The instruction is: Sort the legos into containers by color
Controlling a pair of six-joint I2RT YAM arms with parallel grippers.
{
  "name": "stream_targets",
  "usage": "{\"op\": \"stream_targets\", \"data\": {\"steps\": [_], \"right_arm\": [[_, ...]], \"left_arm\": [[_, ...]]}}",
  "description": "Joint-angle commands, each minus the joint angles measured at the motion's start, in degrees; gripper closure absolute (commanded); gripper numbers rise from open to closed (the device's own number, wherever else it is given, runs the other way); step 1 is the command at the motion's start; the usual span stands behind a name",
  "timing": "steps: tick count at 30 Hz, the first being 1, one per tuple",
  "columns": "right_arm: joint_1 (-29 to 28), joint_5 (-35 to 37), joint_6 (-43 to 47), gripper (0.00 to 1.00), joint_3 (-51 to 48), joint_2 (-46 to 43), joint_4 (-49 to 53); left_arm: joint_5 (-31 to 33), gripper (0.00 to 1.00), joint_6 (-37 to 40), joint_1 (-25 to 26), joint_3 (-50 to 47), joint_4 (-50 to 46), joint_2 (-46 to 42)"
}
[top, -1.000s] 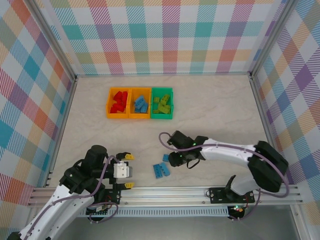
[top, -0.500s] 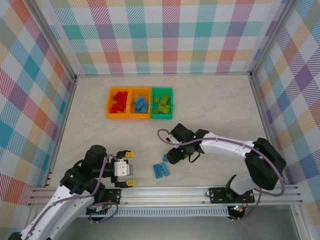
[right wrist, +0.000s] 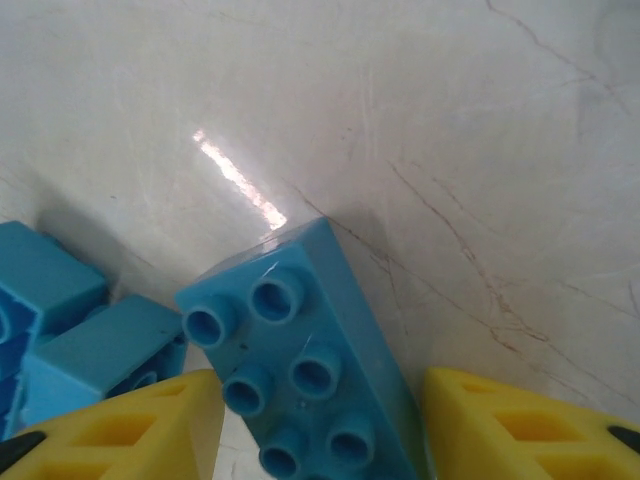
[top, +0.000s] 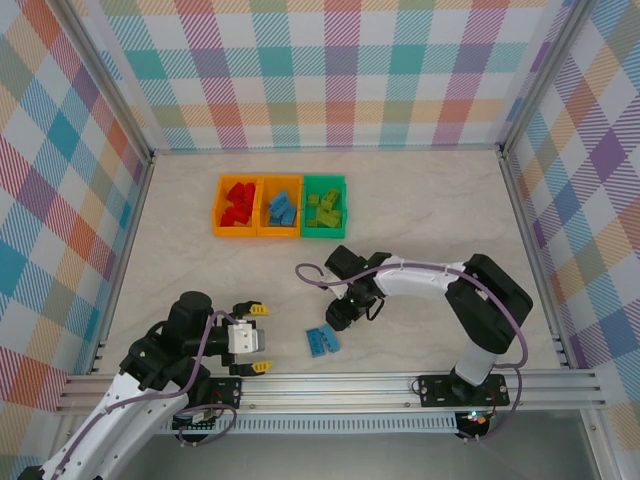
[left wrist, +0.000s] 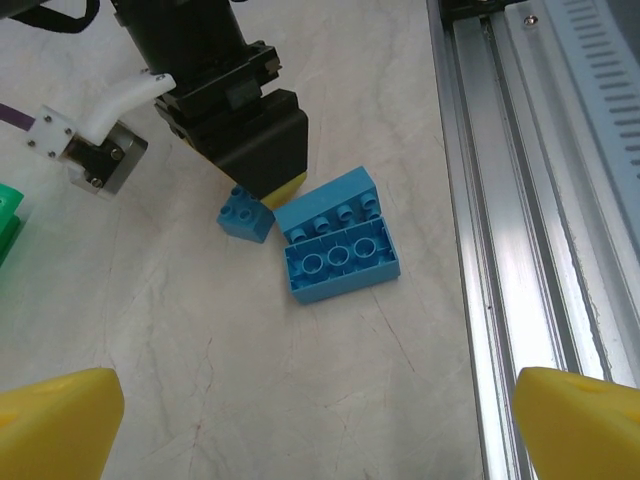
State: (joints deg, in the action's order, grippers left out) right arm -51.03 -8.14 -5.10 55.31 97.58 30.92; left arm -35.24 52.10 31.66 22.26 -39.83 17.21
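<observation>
Three loose light blue legos lie near the table's front. Two of them (top: pixel 322 340) rest side by side, one flipped hollow side up (left wrist: pixel 342 262). The third blue lego (right wrist: pixel 300 360) lies studs up on the table between the yellow fingers of my right gripper (right wrist: pixel 320 385), which stands open around it with table showing beside the left finger. From above, the right gripper (top: pixel 338 318) hides this brick. My left gripper (top: pixel 259 339) is wide open over bare table, left of the bricks. The containers stand in a row at the back: an orange bin (top: pixel 217 207) of red legos, an orange bin (top: pixel 280 233) of blue ones, a green bin (top: pixel 324 236) of green ones.
An aluminium rail (top: pixel 340 385) runs along the near edge, close to the loose bricks. Checked walls close in the table on three sides. The right arm's cable (top: pixel 305 272) loops out left of the wrist.
The right gripper has shifted left and down over the small blue brick, its jaws widening around it. The left arm stayed still.
</observation>
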Motion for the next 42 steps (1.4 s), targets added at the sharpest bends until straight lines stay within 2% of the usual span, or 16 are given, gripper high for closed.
{"op": "stream_targets", "data": {"steps": [1,6,11,14,17,23,30,34,37,40,42], "right_arm": [[-0.22,-1.91,0.27,0.46,0.27,0.68,0.34],[-0.22,2.69,-1.31,0.64,-0.20,-1.09,0.64],[-0.05,5.11,-4.00,0.74,-0.55,-9.95,-1.93],[0.76,2.04,-7.39,0.76,0.78,-15.14,-7.65],[2.07,1.10,-11.13,0.75,3.96,-15.24,-15.00],[5.16,5.62,-11.65,0.75,18.31,-3.57,-20.56],[8.43,5.78,-10.23,0.75,35.75,13.29,-22.19],[9.66,6.09,-9.87,0.73,45.92,21.53,-19.81],[10.55,5.42,-9.86,0.66,52.34,26.46,-17.68],[11.04,3.90,-9.07,0.52,57.80,29.40,-14.08],[11.08,3.66,-7.77,0.50,59.62,29.42,-12.12]], "left_arm": [[-0.25,0.00,0.88,0.21,-1.05,1.51,-0.78],[0.00,0.00,1.04,0.24,-1.08,1.51,-0.95],[-0.48,0.00,-0.18,0.24,-1.80,3.53,-2.67],[1.19,0.00,-7.10,0.24,-3.91,10.30,-4.23],[4.60,0.00,-16.87,0.11,-4.87,16.88,-4.50],[8.61,0.01,-33.78,-0.13,-3.22,25.99,0.43],[21.53,0.00,-35.68,-0.19,11.28,9.31,11.14],[23.56,0.00,-37.92,-0.19,19.80,2.11,17.75],[24.62,0.00,-42.94,-0.19,24.23,-1.21,23.05],[27.32,0.00,-53.28,-0.19,25.81,-0.74,26.44],[29.03,0.00,-62.24,-0.19,26.00,0.58,27.54]]}}
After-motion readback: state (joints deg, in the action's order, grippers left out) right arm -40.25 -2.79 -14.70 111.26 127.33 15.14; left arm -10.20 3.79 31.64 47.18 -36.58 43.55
